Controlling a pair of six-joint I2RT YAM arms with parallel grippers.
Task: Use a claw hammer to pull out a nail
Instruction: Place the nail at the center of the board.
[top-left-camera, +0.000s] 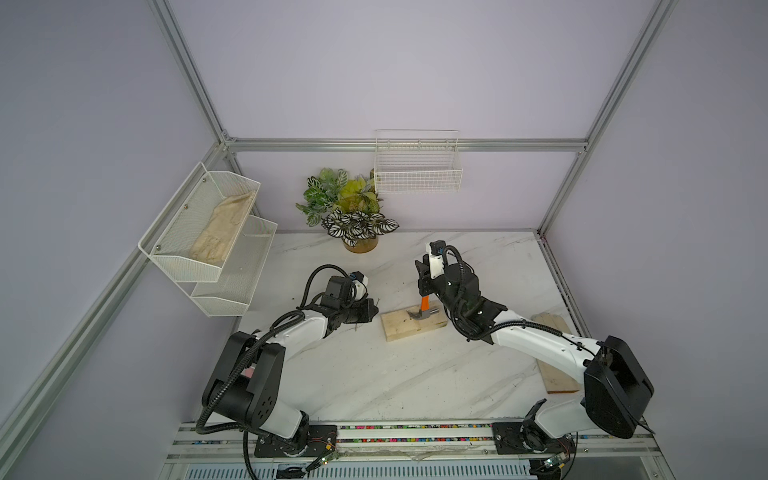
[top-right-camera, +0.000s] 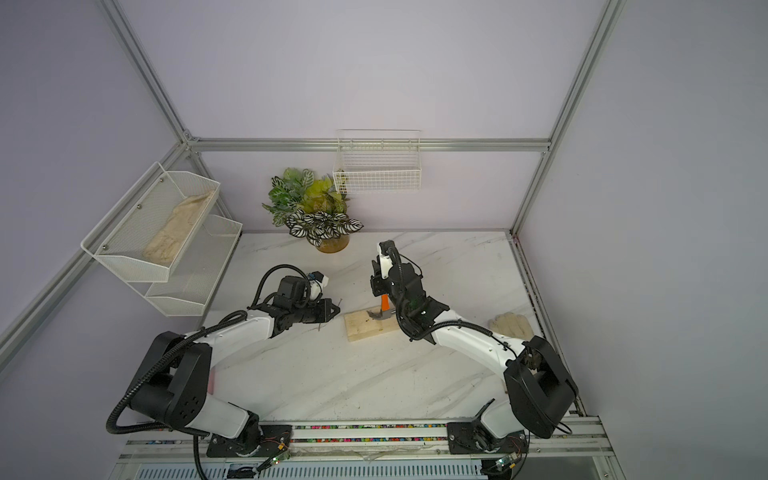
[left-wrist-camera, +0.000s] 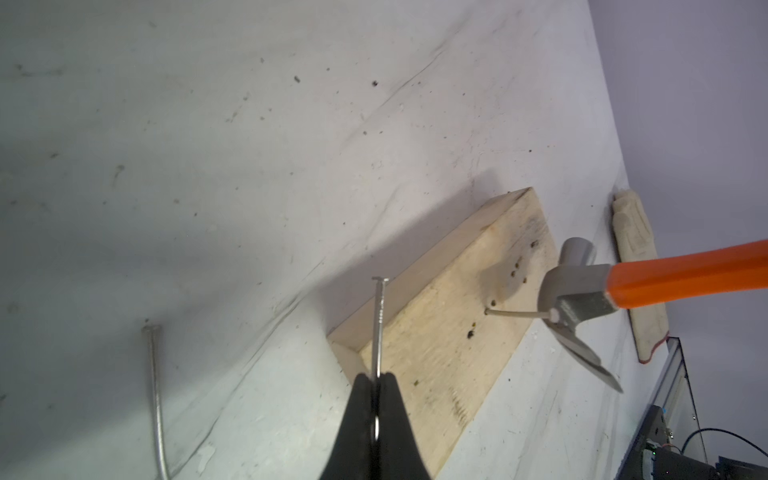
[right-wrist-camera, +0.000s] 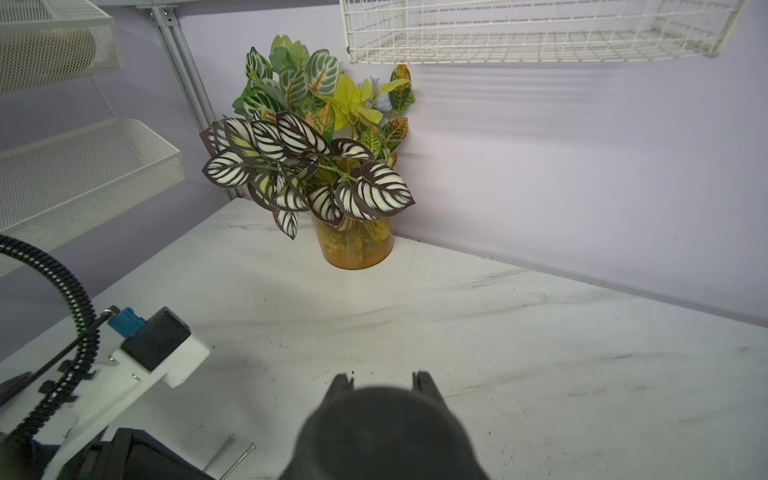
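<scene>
As right tool (top-left-camera: 424, 291) grips, hammer (top-left-camera: 424, 304) hangs.

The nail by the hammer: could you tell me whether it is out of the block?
Not out: the nail has its tip in the block, head caught at the claw hammer.

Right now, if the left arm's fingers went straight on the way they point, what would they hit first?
Probably the wooden block, lying just ahead of the left fingers. The nail they pinch sticks out forward, so its head would arrive first. Height is unclear; it might skim over.
</scene>
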